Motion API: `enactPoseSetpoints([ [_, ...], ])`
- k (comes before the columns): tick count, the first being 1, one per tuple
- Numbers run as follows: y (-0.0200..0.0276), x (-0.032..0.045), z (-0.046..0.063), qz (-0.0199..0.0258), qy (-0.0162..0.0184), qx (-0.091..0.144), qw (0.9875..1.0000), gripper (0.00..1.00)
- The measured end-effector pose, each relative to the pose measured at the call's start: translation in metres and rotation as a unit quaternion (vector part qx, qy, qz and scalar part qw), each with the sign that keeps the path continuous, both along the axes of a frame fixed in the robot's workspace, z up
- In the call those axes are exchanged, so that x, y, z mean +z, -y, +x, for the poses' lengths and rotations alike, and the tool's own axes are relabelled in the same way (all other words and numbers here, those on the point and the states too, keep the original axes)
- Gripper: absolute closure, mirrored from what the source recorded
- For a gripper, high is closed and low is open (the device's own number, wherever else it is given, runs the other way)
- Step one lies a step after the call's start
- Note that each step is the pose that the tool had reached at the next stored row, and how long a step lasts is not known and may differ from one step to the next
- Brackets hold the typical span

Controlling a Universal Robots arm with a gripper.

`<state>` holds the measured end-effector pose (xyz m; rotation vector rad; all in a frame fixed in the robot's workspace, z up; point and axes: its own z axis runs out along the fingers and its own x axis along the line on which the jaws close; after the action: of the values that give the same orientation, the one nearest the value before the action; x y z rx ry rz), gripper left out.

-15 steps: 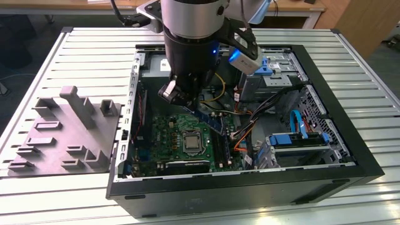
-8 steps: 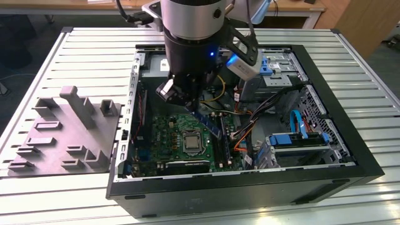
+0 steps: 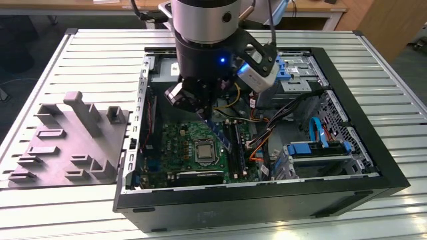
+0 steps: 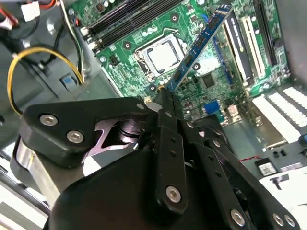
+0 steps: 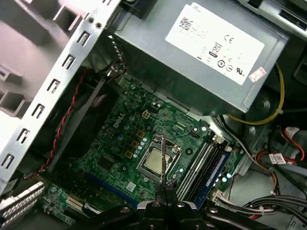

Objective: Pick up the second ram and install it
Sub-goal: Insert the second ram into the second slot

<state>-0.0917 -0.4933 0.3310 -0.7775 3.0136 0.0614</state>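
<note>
- The claw (image 4: 165, 96) is clamping the second ram (image 4: 199, 45), with its fingers closed tight on one short end of the stick. The rest of the blue-green board is jutting out free past the tips.
- Gripping it by the end is probably leaving the long edge unobstructed, so that edge can meet a socket without the fingers getting in the way.
- In the second wrist view the stick is hanging in the air over the motherboard (image 4: 158, 19). It is passing close by the processor socket (image 4: 163, 55) and touching nothing but the claw.
- In the first wrist view the ram is showing edge-on as a thin line (image 5: 163, 153), just beside the long memory sockets (image 5: 196, 165). A blue stick (image 5: 218, 165) is apparently sitting in one of them (presumably the first module). The held one is not yet seated.
- In the exterior view the arm is standing over the open computer case (image 3: 267, 200), which is lying on its side on the slatted counter (image 3: 87, 50). That is giving the claw (image 3: 203, 117) a straight path down to the board.
- A grey fixture (image 3: 73, 140) is lying beside the case, on the exterior view's left.
</note>
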Motion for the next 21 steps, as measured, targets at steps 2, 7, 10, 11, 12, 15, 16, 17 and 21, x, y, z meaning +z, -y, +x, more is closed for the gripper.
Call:
enactPoseSetpoints([
  [2,0.0000,-0.0005,0.0000,0.0000,0.0000,-0.018,0.9998,0.89],
  [7,0.0000,-0.0016,0.0000,0.0000,0.0000,-0.063,0.9980,0.89],
  [10,0.0000,-0.0023,0.0000,0.0000,0.0000,-0.090,0.9959,0.89],
  [11,0.0000,-0.0026,0.0000,0.0000,0.0000,-0.100,0.9950,0.89],
  [12,0.0000,-0.0028,0.0000,0.0000,0.0000,-0.109,0.9940,0.89],
  [15,0.0000,-0.0036,0.0000,0.0000,0.0000,-0.136,0.9907,0.89],
  [16,0.0000,-0.0038,0.0000,0.0000,0.0000,-0.145,0.9895,0.89],
  [17,0.0000,-0.0041,0.0000,0.0000,0.0000,-0.154,0.9881,0.89],
  [21,0.0000,-0.0050,0.0000,0.0000,0.0000,-0.190,0.9818,0.89],
])
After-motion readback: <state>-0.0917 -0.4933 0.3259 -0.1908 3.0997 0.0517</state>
